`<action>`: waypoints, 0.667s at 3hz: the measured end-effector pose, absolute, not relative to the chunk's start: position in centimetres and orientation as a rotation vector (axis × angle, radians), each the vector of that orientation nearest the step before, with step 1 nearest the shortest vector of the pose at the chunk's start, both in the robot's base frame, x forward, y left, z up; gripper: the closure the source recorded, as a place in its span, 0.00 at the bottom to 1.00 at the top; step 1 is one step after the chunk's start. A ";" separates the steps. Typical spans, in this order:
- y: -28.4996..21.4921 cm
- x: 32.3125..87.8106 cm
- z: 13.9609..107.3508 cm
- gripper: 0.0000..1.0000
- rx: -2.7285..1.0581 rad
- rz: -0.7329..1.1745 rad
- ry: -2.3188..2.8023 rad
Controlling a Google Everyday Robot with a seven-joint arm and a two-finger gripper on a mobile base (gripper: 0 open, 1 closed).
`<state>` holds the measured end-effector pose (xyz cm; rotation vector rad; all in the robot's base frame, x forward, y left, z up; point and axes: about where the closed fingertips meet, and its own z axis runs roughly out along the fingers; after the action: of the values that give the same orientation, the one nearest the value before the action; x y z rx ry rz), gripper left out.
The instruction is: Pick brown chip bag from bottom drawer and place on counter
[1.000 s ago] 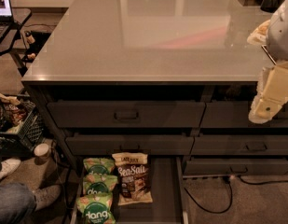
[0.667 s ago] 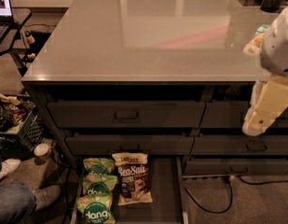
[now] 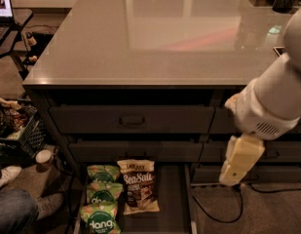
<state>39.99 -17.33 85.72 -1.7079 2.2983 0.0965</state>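
The crinkly brown chip bag (image 3: 138, 186) lies flat in the shallow bottom drawer (image 3: 172, 204), while the blocky cream hand (image 3: 236, 171) hangs well apart, and its jaws are fully open.

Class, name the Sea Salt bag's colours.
Chip bag: tan top, dark brown below; camera view. Tool hangs to its right.

brown chip bag (image 3: 138, 186) "Sea Salt"; green bag (image 3: 100, 222) "dang"; tool (image 3: 232, 178) right.
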 end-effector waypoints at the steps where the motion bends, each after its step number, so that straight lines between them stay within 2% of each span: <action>1: -15.7 38.8 80.3 0.00 -1.712 0.192 2.368; 2: -15.7 38.8 80.3 0.00 -1.712 0.192 2.368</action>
<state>38.81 -15.70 80.34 -1.7118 2.3685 0.1925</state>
